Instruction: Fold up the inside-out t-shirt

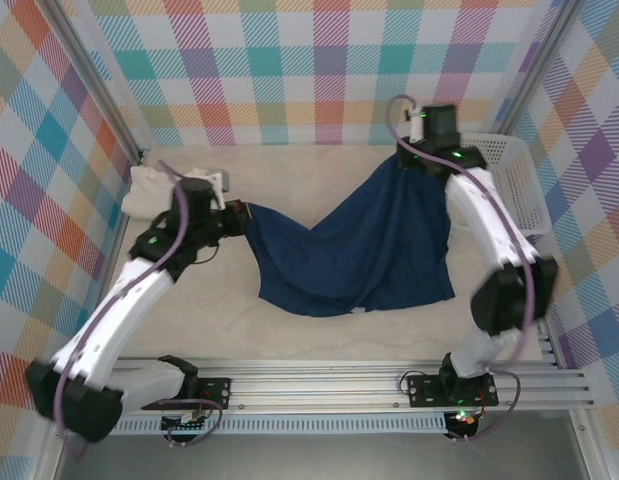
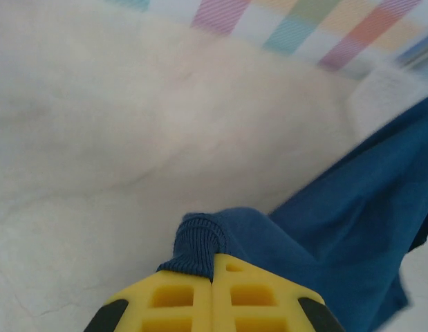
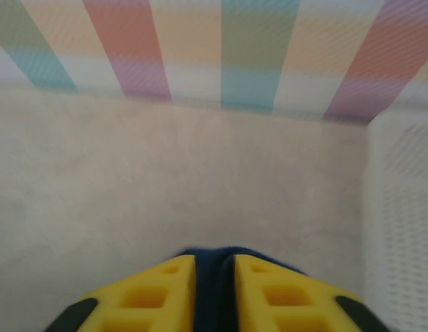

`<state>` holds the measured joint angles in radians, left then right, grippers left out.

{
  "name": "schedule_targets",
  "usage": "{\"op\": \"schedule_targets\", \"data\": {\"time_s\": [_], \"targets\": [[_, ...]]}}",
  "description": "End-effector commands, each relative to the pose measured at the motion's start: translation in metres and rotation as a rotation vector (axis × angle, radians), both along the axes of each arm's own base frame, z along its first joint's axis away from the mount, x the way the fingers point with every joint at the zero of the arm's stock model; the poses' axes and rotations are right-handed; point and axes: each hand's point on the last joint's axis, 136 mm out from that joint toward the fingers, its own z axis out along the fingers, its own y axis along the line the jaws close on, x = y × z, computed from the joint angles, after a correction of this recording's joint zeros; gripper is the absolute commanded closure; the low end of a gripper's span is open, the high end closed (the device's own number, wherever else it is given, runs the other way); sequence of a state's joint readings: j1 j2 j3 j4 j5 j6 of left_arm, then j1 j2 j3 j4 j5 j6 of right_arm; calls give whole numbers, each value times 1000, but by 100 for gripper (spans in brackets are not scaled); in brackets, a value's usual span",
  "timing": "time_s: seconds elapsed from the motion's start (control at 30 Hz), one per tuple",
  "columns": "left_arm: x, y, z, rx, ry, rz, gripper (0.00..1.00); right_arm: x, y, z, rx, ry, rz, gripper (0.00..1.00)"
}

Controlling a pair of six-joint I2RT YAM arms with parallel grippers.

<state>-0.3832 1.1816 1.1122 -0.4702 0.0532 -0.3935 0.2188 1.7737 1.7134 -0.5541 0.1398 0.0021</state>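
Jaws of the left gripper (image 2: 214, 270) are pressed together on a ribbed edge of the inside-out t-shirt (image 1: 369, 250). Jaws of the right gripper (image 3: 214, 266) are slightly parted around cloth, and the hold cannot be told. The shirt is strung between them over the table (image 1: 319, 175), so the right corner could be dropped through that gap.

1. Dark navy cloth t-shirt (image 1: 359, 250) hangs mid-worktop between both claws; its front edge lies on the pale flat worktop (image 1: 289, 175).
2. Left claw (image 1: 241, 215): left of the t-shirt, clamped on its left end.
3. Right claw (image 1: 407, 158): back right, cloth between its fingers.
4. White perforated plastic basket (image 1: 514, 180): back-right corner, beside the right claw.
5. Cream-white bundled cloth (image 1: 149, 190): back left, behind the left arm.
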Motion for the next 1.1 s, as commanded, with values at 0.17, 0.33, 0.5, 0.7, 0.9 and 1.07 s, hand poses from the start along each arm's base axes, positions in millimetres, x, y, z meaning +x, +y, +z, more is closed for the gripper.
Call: {"op": "schedule_targets", "data": {"time_s": [0.17, 0.33, 0.5, 0.7, 0.9, 1.07], "targets": [[50, 13, -77, 121, 105, 137, 100, -101, 108, -63, 77, 104, 410, 51], [54, 19, -86, 136, 120, 149, 100, -212, 178, -109, 86, 199, 799, 43], [55, 22, -85, 125, 118, 150, 100, -270, 206, -148, 7, 174, 1011, 33], [57, 21, -85, 105, 123, 141, 100, -268, 214, -189, -217, 161, 1049, 32], [54, 22, -86, 100, 127, 138, 100, -236, 225, -186, -276, 63, 962, 69], [49, 25, -90, 105, 137, 139, 100, -221, 214, -165, -195, 70, 865, 100]]}}
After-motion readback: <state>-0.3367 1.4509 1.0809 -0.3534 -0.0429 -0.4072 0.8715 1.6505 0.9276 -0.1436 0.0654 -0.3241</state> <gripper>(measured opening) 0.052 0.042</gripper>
